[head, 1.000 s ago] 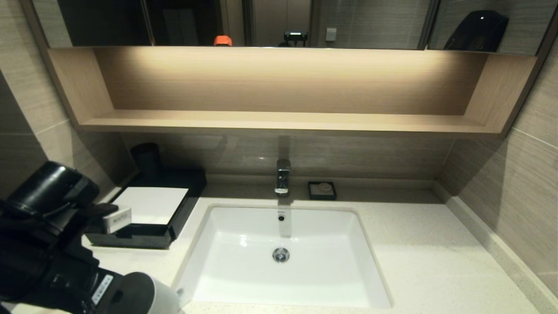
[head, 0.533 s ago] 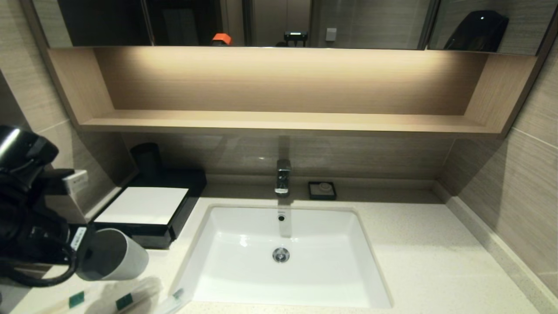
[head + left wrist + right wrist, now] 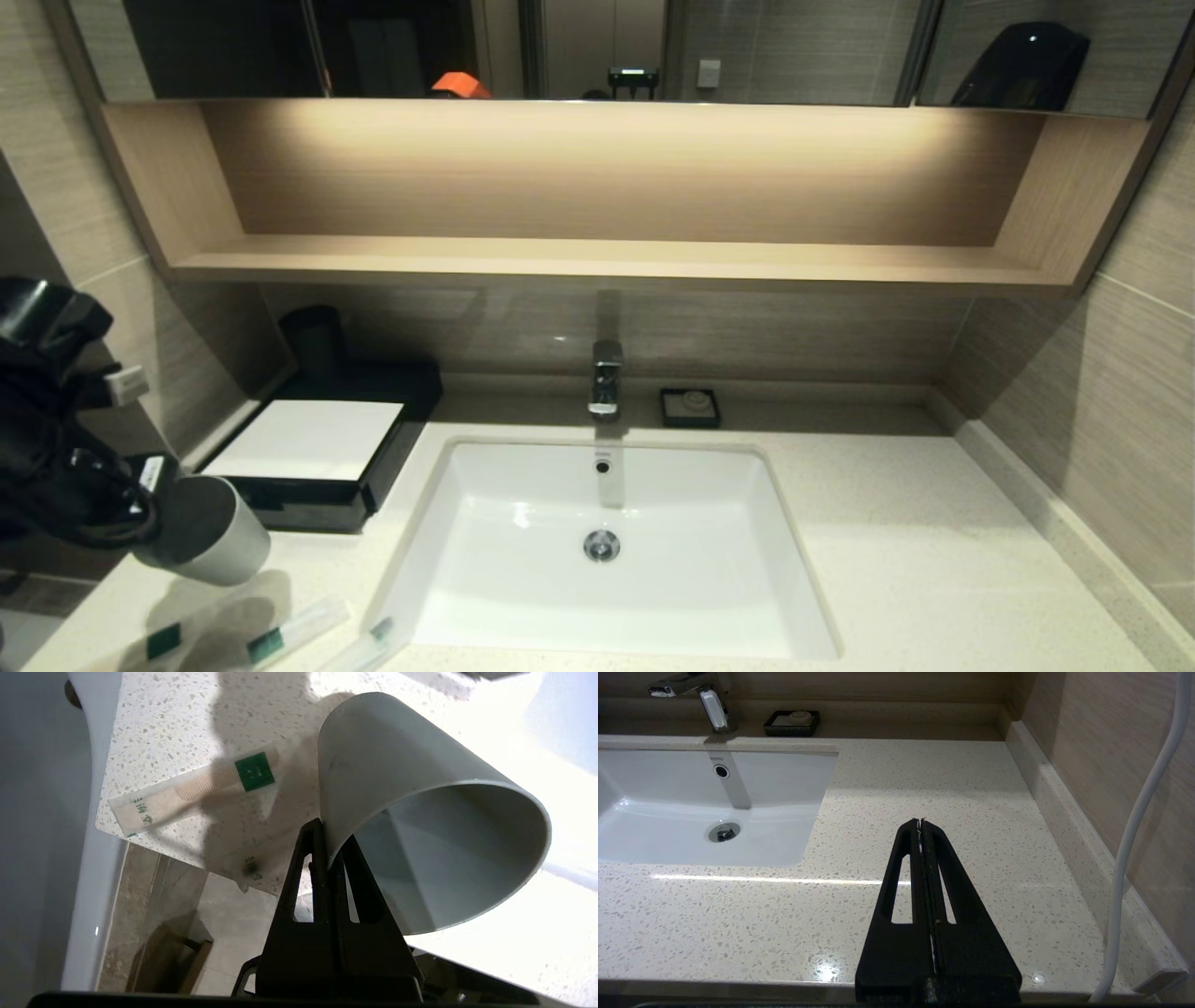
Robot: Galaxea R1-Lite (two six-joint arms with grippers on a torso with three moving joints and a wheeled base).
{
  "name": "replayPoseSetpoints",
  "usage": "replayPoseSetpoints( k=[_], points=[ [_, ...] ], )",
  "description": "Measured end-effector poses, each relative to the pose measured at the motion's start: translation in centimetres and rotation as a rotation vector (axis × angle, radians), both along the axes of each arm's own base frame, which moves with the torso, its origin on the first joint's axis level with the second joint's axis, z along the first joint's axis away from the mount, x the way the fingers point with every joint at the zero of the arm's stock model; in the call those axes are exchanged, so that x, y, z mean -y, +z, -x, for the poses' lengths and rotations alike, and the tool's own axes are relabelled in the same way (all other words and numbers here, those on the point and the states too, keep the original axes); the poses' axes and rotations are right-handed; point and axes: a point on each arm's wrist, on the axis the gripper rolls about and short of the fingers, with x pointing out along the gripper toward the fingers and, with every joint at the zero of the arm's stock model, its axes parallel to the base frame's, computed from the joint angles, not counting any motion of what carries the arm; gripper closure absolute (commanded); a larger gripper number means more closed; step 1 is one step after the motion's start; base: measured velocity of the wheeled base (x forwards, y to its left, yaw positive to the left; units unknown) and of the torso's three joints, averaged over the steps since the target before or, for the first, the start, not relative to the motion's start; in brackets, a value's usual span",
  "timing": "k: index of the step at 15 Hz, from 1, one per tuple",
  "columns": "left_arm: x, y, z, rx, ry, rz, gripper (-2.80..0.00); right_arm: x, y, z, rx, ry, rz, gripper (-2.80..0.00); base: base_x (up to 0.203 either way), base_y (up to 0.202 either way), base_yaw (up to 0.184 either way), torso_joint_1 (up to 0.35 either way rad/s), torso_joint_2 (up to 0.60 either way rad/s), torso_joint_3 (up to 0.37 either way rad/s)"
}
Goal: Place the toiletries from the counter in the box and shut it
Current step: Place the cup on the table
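Note:
My left gripper [image 3: 327, 833] is shut on the rim of the light grey cup [image 3: 420, 807] and holds it tilted above the counter's [image 3: 887, 560] front left corner; the cup also shows in the head view [image 3: 210, 537]. Below it, toiletries lie on the counter: a slim packet with a green square label [image 3: 196, 788], seen in the head view as two green-labelled packets [image 3: 163, 642] [image 3: 280, 637] and a third clear one [image 3: 369, 644]. The dark box [image 3: 317, 443] with its white top stands shut at the back left. My right gripper [image 3: 920, 823] is shut and empty over the counter right of the sink.
The white sink [image 3: 709, 579] fills the middle, with a tap [image 3: 605, 378] behind it and a small black soap dish [image 3: 689, 408] to its right. A dark cup [image 3: 315, 338] stands behind the box. A wooden wall shelf [image 3: 607, 257] hangs above. A white cable [image 3: 1139, 826] runs along the right wall.
My left arm has swung left and back with the cup, from in front of the box to the counter's left edge, uncovering the packets at the front left.

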Motion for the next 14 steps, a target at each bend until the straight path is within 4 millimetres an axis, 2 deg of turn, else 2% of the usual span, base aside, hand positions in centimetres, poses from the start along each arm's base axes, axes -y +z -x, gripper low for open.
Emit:
replayPoseSetpoints(
  k=[3, 6, 11, 14],
  points=[
    [-1.7, -0.1, -1.6, -0.002, 0.063, 0.008, 0.0, 0.0, 0.0, 0.0, 0.0, 0.0, 0.0, 0.0, 0.0, 0.0, 0.0, 0.0, 0.0, 0.0],
    [-2.5, 0.1, -3.3, 0.019, 0.099, 0.017, 0.0, 0.0, 0.0, 0.0, 0.0, 0.0, 0.0, 0.0, 0.0, 0.0, 0.0, 0.0, 0.0, 0.0],
    [-3.3, 0.6, -6.3, 0.073, 0.216, 0.064, 0.0, 0.0, 0.0, 0.0, 0.0, 0.0, 0.0, 0.0, 0.0, 0.0, 0.0, 0.0, 0.0, 0.0],
    [-3.1, 1.1, -7.8, 0.092, 0.275, 0.125, 0.0, 0.0, 0.0, 0.0, 0.0, 0.0, 0.001, 0.0, 0.0, 0.0, 0.0, 0.0, 0.0, 0.0]
  ],
)
